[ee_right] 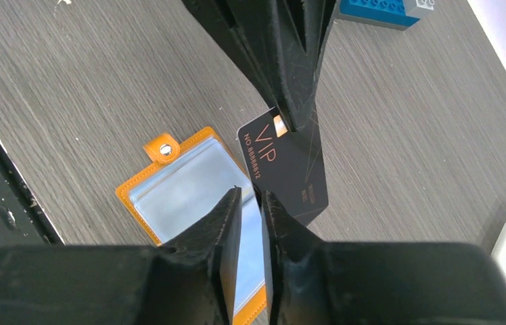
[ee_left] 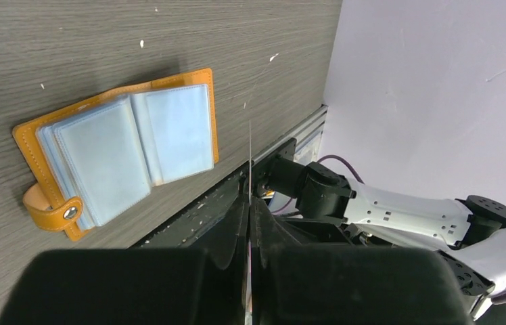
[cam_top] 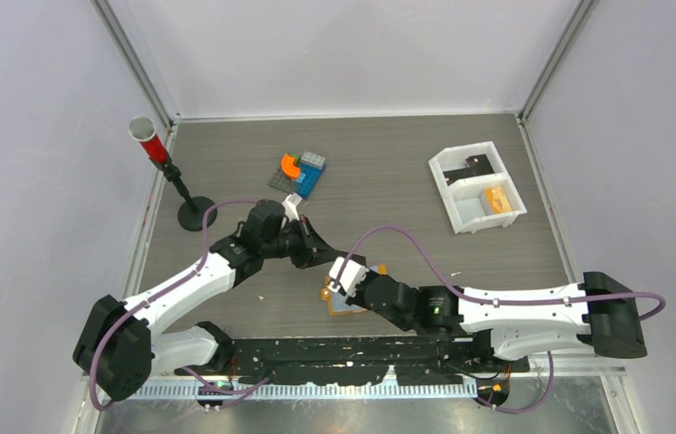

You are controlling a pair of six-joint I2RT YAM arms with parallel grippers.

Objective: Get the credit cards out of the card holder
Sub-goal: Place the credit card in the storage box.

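The card holder [ee_left: 122, 145] lies open on the table, tan-orange with pale blue sleeves and a snap tab; it also shows in the right wrist view [ee_right: 189, 193] and, partly hidden, under the right gripper in the top view [cam_top: 343, 307]. My left gripper [ee_left: 250, 203] is shut on a black credit card, seen edge-on as a thin line [ee_left: 249, 152]. In the right wrist view this card [ee_right: 291, 176] reads "VIP" and hangs clear of the holder from the left gripper [ee_right: 291, 125]. My right gripper [ee_right: 251, 196] hovers over the holder's sleeves, its jaws a narrow gap apart and empty.
A white two-compartment tray [cam_top: 443, 185] at the back right holds a small orange block [cam_top: 497, 199] and a dark item. A pile of toy bricks [cam_top: 300, 172] lies at the back middle. A black stand with a red cup [cam_top: 149, 140] is at the back left.
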